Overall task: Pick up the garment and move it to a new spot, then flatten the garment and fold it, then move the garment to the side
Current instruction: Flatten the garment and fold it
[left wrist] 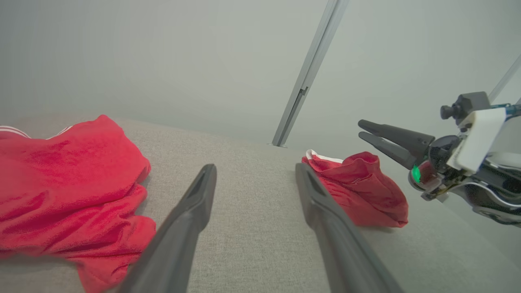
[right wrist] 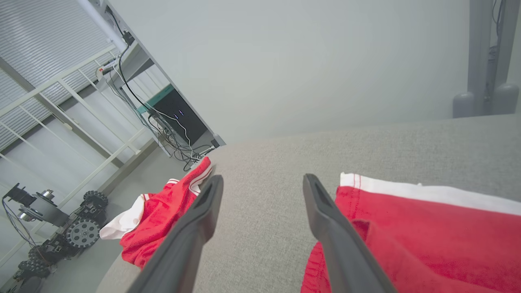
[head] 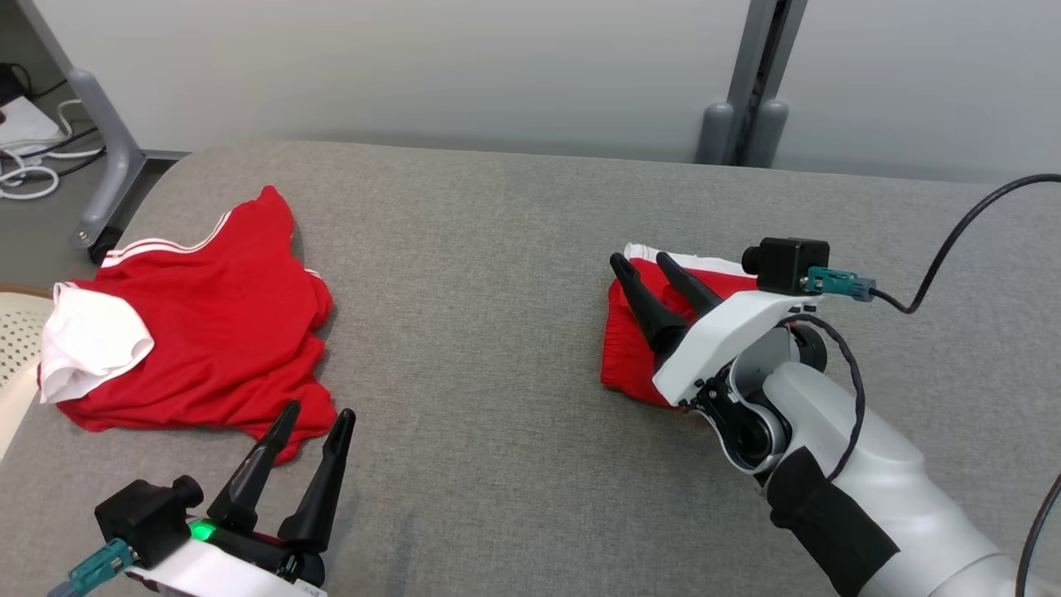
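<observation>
A folded red garment [head: 630, 352] with a white band lies at the right of the grey table [head: 497, 290]; it also appears in the left wrist view [left wrist: 358, 191] and the right wrist view [right wrist: 427, 228]. My right gripper [head: 642, 261] hangs open just above the garment's left part, with nothing between its fingers [right wrist: 263, 179]; from the left wrist it is seen side-on [left wrist: 361, 129]. Near the front left edge my left gripper [head: 319, 412] is open and empty [left wrist: 255, 167], over bare cloth.
A crumpled red shirt [head: 224, 332] with white stripes and a white sleeve lies at the table's left, just beyond the left gripper [left wrist: 61, 183]. A cream perforated basket [head: 12, 348] sits off the left edge. A grey post [head: 750, 83] stands behind the table.
</observation>
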Controlling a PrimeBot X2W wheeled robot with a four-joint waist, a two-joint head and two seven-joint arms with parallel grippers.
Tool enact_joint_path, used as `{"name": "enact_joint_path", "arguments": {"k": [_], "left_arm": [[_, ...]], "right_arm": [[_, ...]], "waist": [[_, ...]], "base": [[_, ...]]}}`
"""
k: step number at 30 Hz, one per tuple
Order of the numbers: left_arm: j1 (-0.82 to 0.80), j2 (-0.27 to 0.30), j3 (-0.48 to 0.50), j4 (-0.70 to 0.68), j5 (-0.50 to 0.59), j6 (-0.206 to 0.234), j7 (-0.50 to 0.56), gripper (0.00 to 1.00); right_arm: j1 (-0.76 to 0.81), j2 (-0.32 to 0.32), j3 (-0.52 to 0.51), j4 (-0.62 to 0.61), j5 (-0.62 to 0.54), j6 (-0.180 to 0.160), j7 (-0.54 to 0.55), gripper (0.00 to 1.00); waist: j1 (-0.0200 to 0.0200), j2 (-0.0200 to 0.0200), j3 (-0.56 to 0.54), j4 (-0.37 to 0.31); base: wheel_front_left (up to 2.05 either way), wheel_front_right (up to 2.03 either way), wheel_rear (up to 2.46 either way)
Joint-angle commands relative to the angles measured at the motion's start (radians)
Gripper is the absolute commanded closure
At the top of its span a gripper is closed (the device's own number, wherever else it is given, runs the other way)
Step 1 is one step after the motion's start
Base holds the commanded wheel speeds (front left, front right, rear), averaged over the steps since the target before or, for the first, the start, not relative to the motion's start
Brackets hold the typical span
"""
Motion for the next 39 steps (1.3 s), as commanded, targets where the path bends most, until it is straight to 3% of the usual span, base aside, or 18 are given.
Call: {"name": "enact_joint_path", "arguments": {"k": [1,6,16,25,26,27,28,39], "left_arm": [[0.005,-0.003,0.008,0.0,0.007,-0.004,-0.003,0.0],[0.028,-0.007,0.024,-0.013,0.019,0.002,-0.002,0.0],[0.06,-0.023,0.019,-0.02,0.031,0.012,-0.002,0.0],[0.047,-0.017,0.01,-0.023,0.032,0.009,0.0,0.0],[0.043,-0.014,0.009,-0.022,0.031,0.008,0.002,0.0],[0.04,-0.012,0.009,-0.021,0.03,0.007,0.001,0.0],[0.037,-0.01,0.009,-0.021,0.027,0.006,0.002,0.0],[0.019,-0.001,0.009,-0.01,0.01,0.001,0.0,0.0]], "right_arm": [[-0.018,-0.008,0.008,-0.011,0.01,0.0,-0.029,0.0],[-0.058,-0.01,-0.036,-0.007,-0.037,0.0,-0.099,0.0],[0.04,-0.142,-0.293,0.046,-0.203,0.0,-0.119,0.0],[0.092,-0.094,-0.414,0.075,-0.365,0.0,-0.114,0.0],[0.088,-0.088,-0.425,0.085,-0.388,0.0,-0.112,0.47],[0.083,-0.082,-0.437,0.099,-0.409,0.0,-0.108,0.81],[0.079,-0.075,-0.447,0.112,-0.435,0.0,-0.099,1.0],[0.008,-0.022,-0.493,0.268,-0.616,0.0,0.05,1.0]], "waist": [[0.0001,0.0,-0.01,-0.022],[0.0001,0.0,-0.023,-0.081],[0.0001,0.0,-0.038,-0.117],[0.0001,0.0,-0.031,-0.115],[0.0001,0.0,-0.029,-0.11],[0.0001,0.0,-0.026,-0.105],[0.0001,0.0,-0.024,-0.098],[0.0001,0.0,-0.005,-0.043]], "base": [[0.0,0.0,0.0],[0.0,0.0,0.0],[0.0,0.0,0.0],[0.0,0.0,0.0],[0.0,0.0,0.0],[0.0,0.0,0.0],[0.0,0.0,0.0],[0.0,0.0,0.0]]}}
